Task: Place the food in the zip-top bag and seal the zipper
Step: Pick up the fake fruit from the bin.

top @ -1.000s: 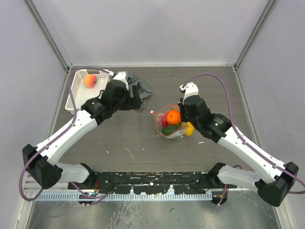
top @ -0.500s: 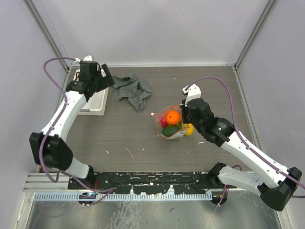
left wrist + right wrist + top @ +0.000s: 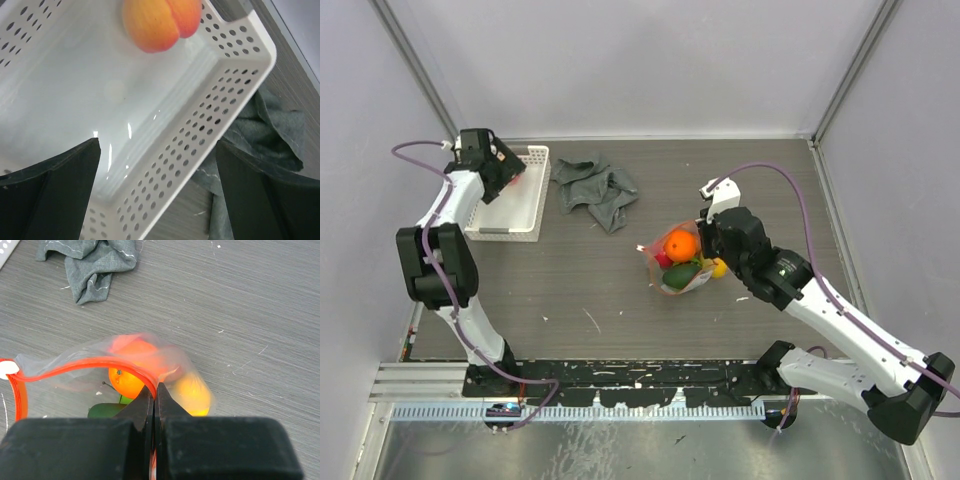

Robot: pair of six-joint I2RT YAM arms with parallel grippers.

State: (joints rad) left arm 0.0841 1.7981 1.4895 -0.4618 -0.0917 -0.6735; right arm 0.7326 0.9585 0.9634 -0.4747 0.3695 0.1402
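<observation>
1. Right gripper (image 3: 155, 390) is clenched on the zipper (image 3: 75, 365), at the mouth of the zip-top bag (image 3: 672, 270) near the table's centre.
2. An orange fruit (image 3: 127, 382), a yellow fruit (image 3: 192, 392) and a dark green piece (image 3: 107, 410) show through the plastic.
3. Left gripper (image 3: 157, 150), jaws spread wide and holding nothing, hovers over the white basket (image 3: 225, 85) at the table's 10 o'clock. A peach (image 3: 160, 22) lies in the basket, at 12 o'clock from the jaws.
4. Grey cloth (image 3: 595, 190) lies at 11 o'clock from the bag.
</observation>
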